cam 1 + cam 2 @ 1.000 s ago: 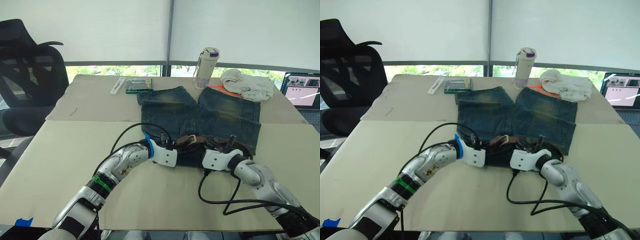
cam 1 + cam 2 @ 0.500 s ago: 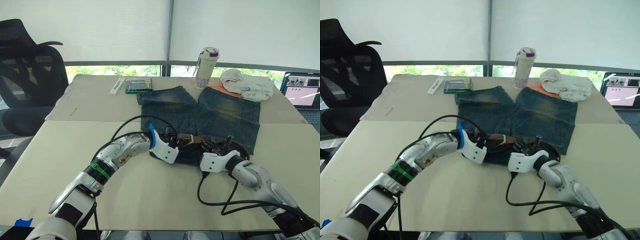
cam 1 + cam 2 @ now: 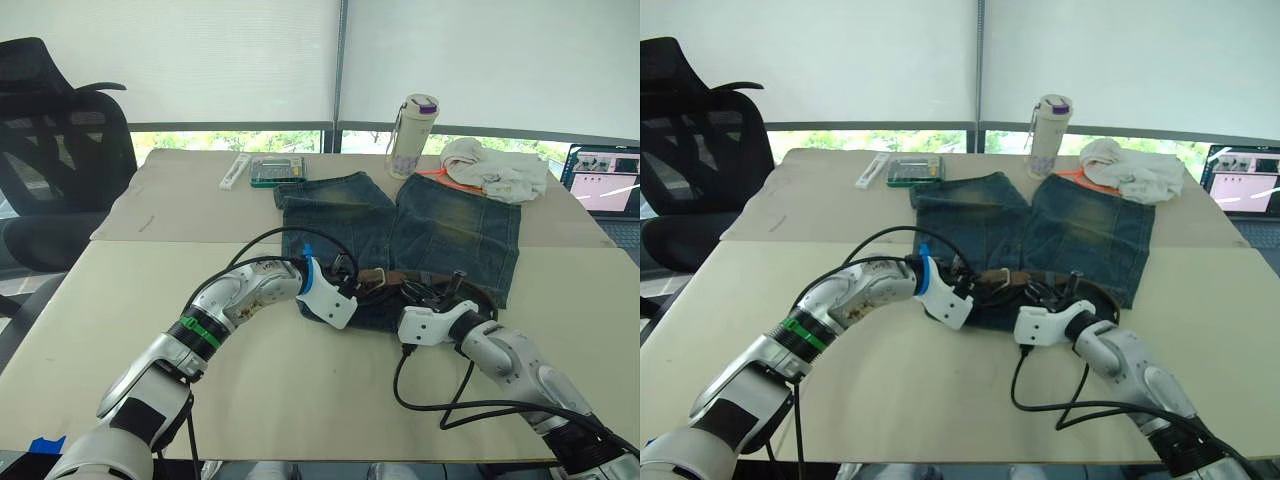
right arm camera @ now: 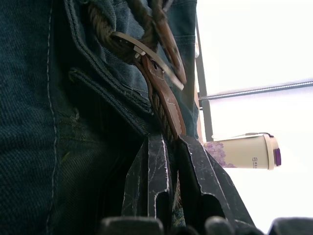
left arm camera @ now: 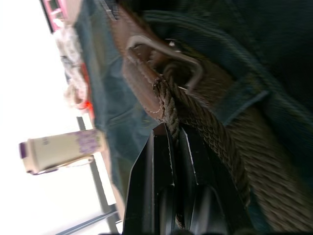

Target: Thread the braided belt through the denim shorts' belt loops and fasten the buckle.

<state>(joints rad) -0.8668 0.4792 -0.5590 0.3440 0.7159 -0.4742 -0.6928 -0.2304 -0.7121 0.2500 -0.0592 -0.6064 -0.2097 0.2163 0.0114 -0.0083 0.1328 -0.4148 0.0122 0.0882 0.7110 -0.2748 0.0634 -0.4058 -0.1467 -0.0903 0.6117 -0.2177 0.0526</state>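
One braided belt (image 3: 420,281) lies along the waistband of the one pair of denim shorts (image 3: 400,235), which are spread flat on the bench (image 3: 120,320) with their two legs pointing toward the windows and the waistband nearest the robot. The belt's single silver buckle (image 5: 164,54) sits near the middle of the waistband; in the left wrist view the woven strap runs from it under one belt loop (image 5: 242,98). Both grippers meet at this stretch of belt, one on each side of the buckle. The left gripper (image 5: 173,147) comes in from the left with its two black fingers pressed close together, pinching the braided strap just beside the leather end piece that carries the buckle. The right gripper (image 4: 168,147) comes in from the right, and its two fingers are likewise drawn together on the belt, nipping the brown leather strap just below the buckle frame, with the denim waistband right beside it. Farther out on the bench stand one pale bottle with a purple lid (image 3: 412,135), one off-white cloth bundle (image 3: 495,168), one green case with a clear lid and one white remote (image 3: 236,171). One laptop (image 3: 605,180) sits at the right edge, and one black office chair (image 3: 50,140) stands off to the left.
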